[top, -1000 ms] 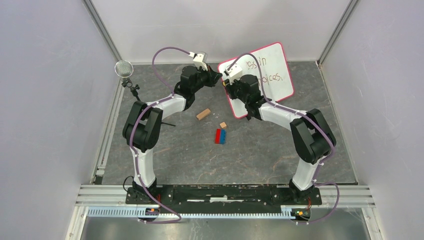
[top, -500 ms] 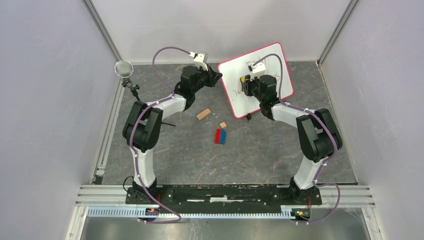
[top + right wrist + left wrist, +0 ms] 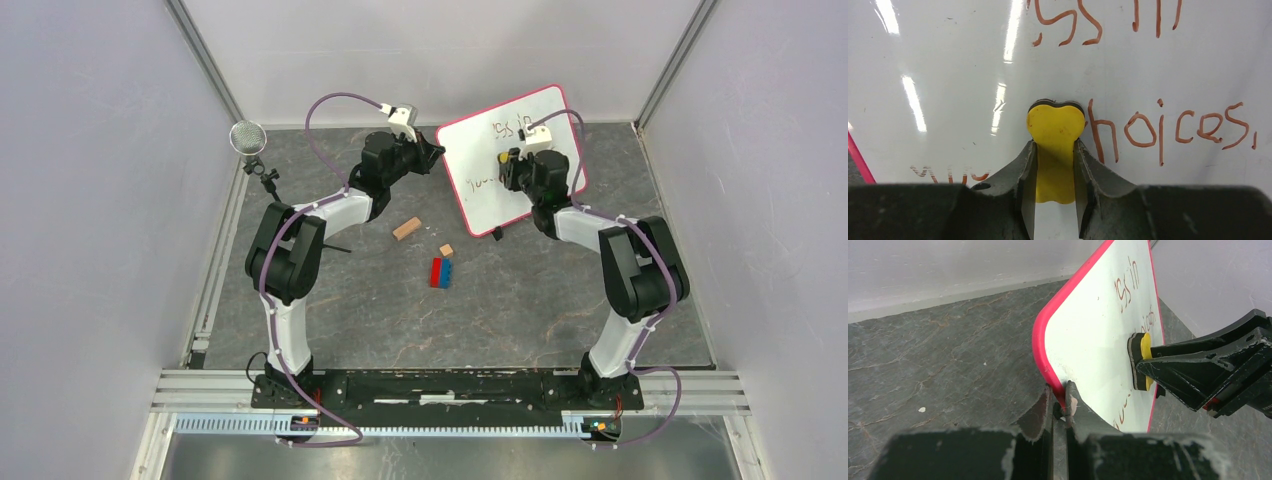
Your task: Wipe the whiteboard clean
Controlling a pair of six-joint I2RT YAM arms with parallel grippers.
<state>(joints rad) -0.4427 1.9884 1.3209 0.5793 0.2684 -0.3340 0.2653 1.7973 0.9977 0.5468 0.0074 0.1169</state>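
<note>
The whiteboard [image 3: 468, 160] stood tilted at the far centre-right of the table [image 3: 350, 300], same spot as a second ago. The left gripper [image 3: 436, 152] stayed pinched narrow on the pink frame [image 3: 1040, 335] at the board's left edge (fingers almost meeting across it). The right gripper [image 3: 507, 160] was clamped on the yellow eraser [image 3: 1055, 122], pad flat on the board face. It had slid from near the upper-left corner out to mid-board. The brown writing [image 3: 1168, 127] remained beside and above the eraser. The wooden block [image 3: 406, 228] and the red and blue bricks [image 3: 441, 271] were unmoved.
</note>
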